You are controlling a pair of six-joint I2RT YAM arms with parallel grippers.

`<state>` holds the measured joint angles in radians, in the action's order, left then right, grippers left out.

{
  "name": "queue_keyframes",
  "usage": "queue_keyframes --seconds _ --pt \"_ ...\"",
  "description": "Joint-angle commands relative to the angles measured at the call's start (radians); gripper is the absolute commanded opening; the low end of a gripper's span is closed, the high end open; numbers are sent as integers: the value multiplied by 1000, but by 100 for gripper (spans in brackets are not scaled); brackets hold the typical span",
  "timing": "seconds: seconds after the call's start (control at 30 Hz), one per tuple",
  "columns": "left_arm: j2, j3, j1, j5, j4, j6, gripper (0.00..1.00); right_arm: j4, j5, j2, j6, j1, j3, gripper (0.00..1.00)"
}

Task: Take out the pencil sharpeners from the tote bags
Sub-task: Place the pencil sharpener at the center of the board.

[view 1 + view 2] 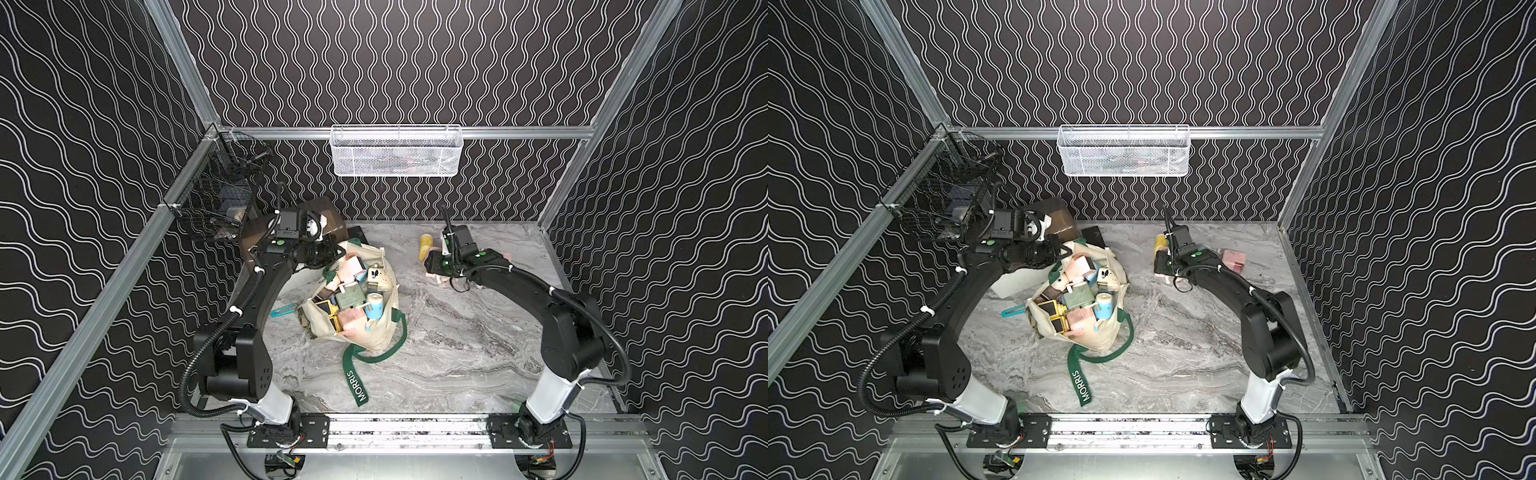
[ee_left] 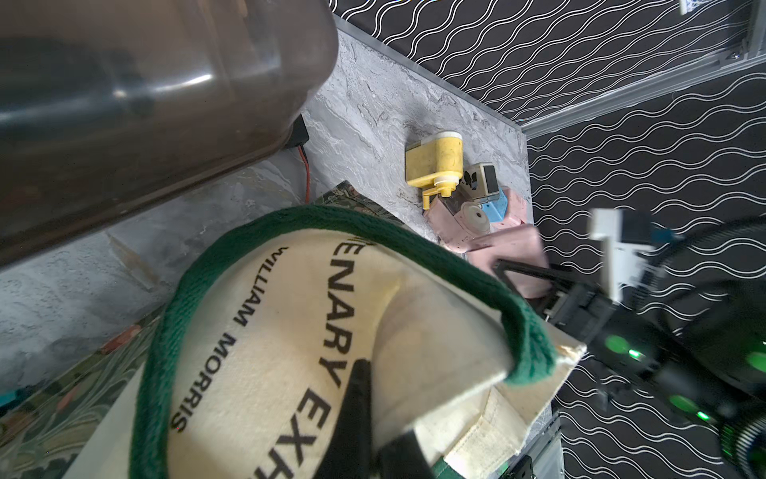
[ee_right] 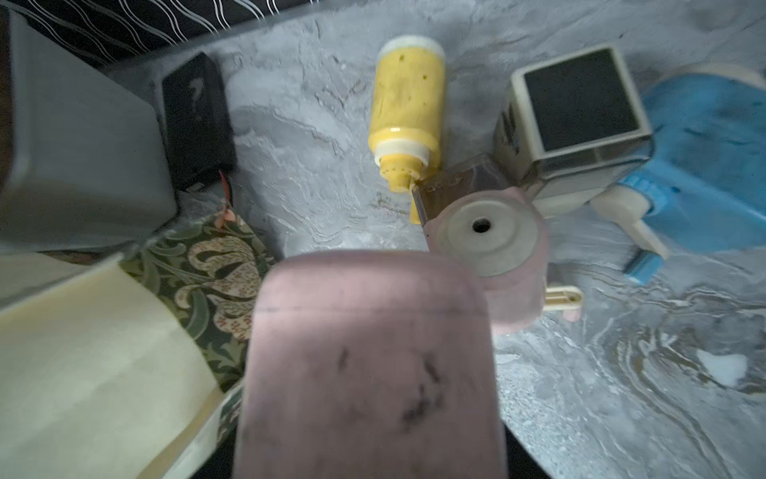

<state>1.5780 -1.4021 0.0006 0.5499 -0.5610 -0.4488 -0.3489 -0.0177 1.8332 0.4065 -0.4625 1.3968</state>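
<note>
The cream tote bag (image 1: 374,340) lies open in mid-table, with several pastel pencil sharpeners (image 1: 353,299) inside. My left gripper (image 1: 337,252) is shut on the bag's back rim, and its fingers (image 2: 356,414) pinch the printed canvas (image 2: 269,352). My right gripper (image 1: 432,266) hangs low over the back right of the table, shut on a pink sharpener (image 3: 364,373) that hides its fingers. Just beyond it lie a yellow sharpener (image 3: 408,112), a cream one with a dark face (image 3: 576,116), a blue one (image 3: 704,161) and another pink one (image 3: 489,240).
A white box with a brown lid (image 1: 324,216) stands behind the bag, under my left wrist. Beside it lies a small black box (image 1: 357,232), and a teal strip tool (image 1: 282,310) lies left of the bag. A white mesh basket (image 1: 395,149) and a black wire basket (image 1: 216,195) hang on the walls.
</note>
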Motion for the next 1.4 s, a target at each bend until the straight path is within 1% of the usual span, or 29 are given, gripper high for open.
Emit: queue_keyframes --seconds 0.0,0.17,0.33,0.37,0.47,0.53,0.6,0.7,0.9,1.03,1.17,1.37 --pt "-10 0 -1 12 -28 -1 0 28 4 53 -18 1 32 56" --pt "-8 -4 -1 12 -30 1 0 42 8 95 -37 1 35 56" --pt "-10 -1 -1 13 -28 -1 0 39 34 60 -46 1 36 56" --pt "-10 0 -1 14 -27 -2 0 39 38 36 -50 29 31 56" --pt "-8 0 -1 17 -25 -3 0 28 41 -41 -48 64 25 56" --pt "-9 2 -1 22 -23 -5 0 24 19 -85 -40 105 25 56" --pt "-10 9 -1 27 -15 -9 0 -4 -25 -107 -34 167 45 56" --pt "-7 3 -1 40 -16 -14 0 -19 -56 -107 8 283 51 56" --pt "-9 10 0 65 3 -30 0 -27 -120 -19 35 496 46 55" --pt "-8 12 0 59 3 -30 0 -6 -98 40 46 603 23 55" --pt "-7 9 1 52 -1 -28 0 -14 -95 102 54 645 41 55" --pt "-4 3 1 45 -8 -22 0 -22 -95 184 21 648 76 56"
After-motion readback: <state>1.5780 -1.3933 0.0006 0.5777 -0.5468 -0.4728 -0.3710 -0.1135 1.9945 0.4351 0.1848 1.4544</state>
